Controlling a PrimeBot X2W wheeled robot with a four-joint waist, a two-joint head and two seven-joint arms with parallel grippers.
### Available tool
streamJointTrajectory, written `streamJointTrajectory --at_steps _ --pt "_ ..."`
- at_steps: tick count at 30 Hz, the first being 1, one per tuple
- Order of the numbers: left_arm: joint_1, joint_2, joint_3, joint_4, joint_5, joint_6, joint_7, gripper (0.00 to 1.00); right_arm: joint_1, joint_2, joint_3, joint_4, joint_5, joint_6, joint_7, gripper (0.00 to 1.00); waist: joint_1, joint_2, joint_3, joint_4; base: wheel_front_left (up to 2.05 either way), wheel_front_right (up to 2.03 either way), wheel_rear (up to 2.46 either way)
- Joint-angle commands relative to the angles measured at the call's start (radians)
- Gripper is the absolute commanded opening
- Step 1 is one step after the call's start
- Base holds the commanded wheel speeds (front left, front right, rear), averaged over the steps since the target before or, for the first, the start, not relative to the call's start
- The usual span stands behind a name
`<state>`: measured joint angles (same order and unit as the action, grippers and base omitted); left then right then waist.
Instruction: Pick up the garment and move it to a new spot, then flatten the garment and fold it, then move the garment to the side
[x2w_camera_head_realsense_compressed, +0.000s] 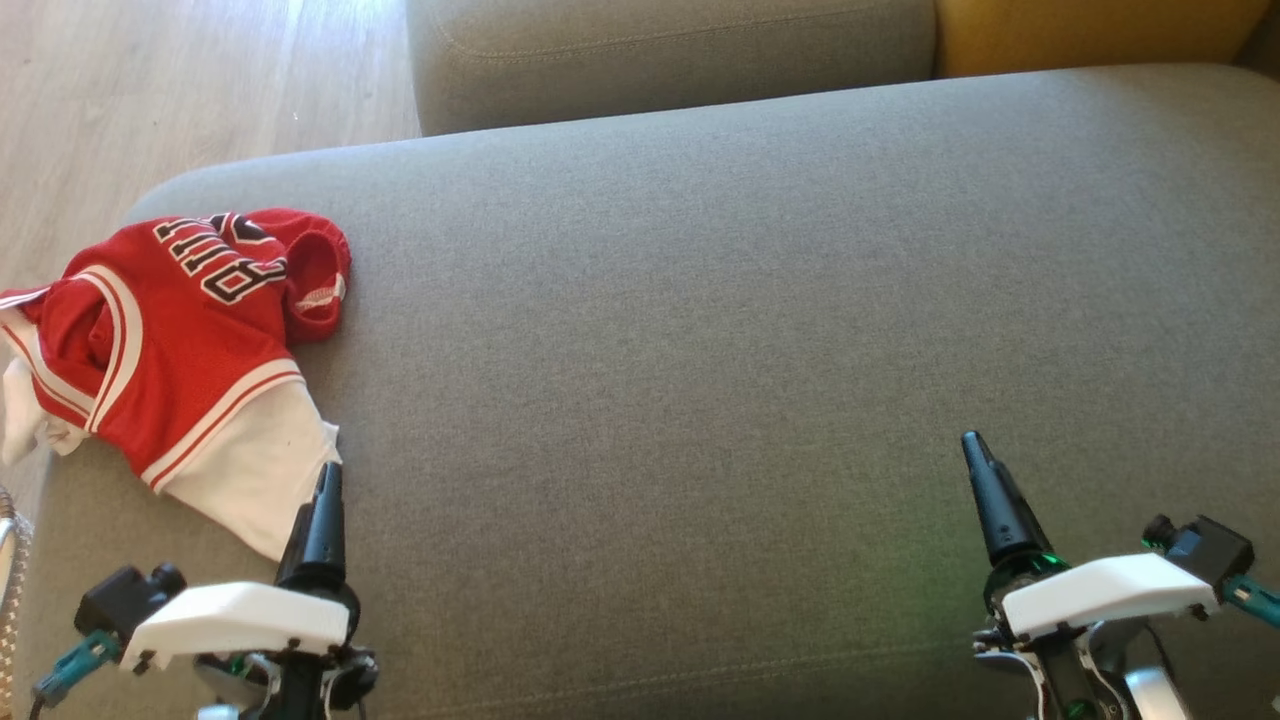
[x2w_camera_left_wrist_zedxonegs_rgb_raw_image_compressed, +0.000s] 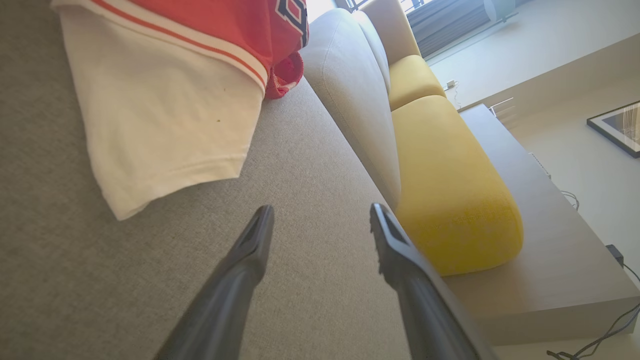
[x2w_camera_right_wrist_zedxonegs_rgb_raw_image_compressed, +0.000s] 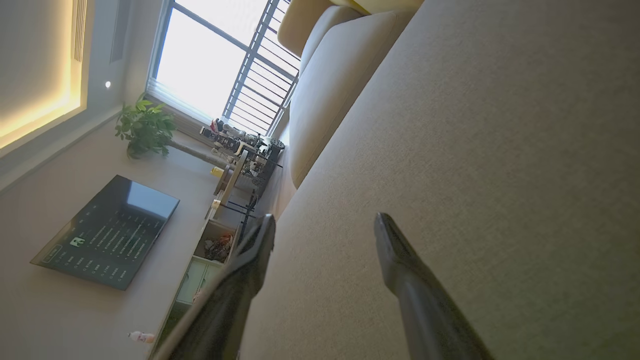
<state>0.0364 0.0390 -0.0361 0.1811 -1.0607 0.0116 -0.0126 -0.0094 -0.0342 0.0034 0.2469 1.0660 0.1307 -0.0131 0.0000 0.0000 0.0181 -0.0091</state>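
A red and white jersey, the garment (x2w_camera_head_realsense_compressed: 175, 350), lies crumpled at the left end of the grey sofa seat (x2w_camera_head_realsense_compressed: 700, 350), partly hanging over the edge. Its white hem (x2w_camera_left_wrist_zedxonegs_rgb_raw_image_compressed: 160, 110) shows close ahead in the left wrist view. My left gripper (x2w_camera_head_realsense_compressed: 328, 478) hovers at the lower left, its tip just beside the white hem; its fingers (x2w_camera_left_wrist_zedxonegs_rgb_raw_image_compressed: 250, 245) stand apart with nothing between them, so the left gripper (x2w_camera_left_wrist_zedxonegs_rgb_raw_image_compressed: 320, 220) is open. My right gripper (x2w_camera_head_realsense_compressed: 978, 445) hangs at the lower right over bare cushion, far from the garment, and the right gripper (x2w_camera_right_wrist_zedxonegs_rgb_raw_image_compressed: 324, 227) is open and empty.
A grey backrest cushion (x2w_camera_head_realsense_compressed: 670, 50) and a yellow cushion (x2w_camera_head_realsense_compressed: 1090, 35) run along the far side. Wooden floor (x2w_camera_head_realsense_compressed: 150, 90) lies beyond the seat's left end. The right wrist view shows a television (x2w_camera_right_wrist_zedxonegs_rgb_raw_image_compressed: 107, 232), a plant (x2w_camera_right_wrist_zedxonegs_rgb_raw_image_compressed: 142, 127) and a window (x2w_camera_right_wrist_zedxonegs_rgb_raw_image_compressed: 220, 65).
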Motion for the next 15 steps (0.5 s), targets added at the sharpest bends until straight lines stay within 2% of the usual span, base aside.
streamJointTrajectory --at_steps 1,15 --pt "-0.034 0.022 0.001 -0.05 0.036 0.01 -0.014 1.0 -0.044 -0.008 0.015 -0.046 -0.033 0.0 -0.012 1.0 0.0 0.0 0.001 -0.001 0.0 0.0 0.0" --pt "-0.035 0.069 -0.074 -0.12 0.218 0.119 -0.055 1.0 -0.049 -0.009 0.049 -0.093 -0.196 0.0 -0.053 1.0 0.0 0.0 0.001 -0.004 0.0 0.0 0.0"
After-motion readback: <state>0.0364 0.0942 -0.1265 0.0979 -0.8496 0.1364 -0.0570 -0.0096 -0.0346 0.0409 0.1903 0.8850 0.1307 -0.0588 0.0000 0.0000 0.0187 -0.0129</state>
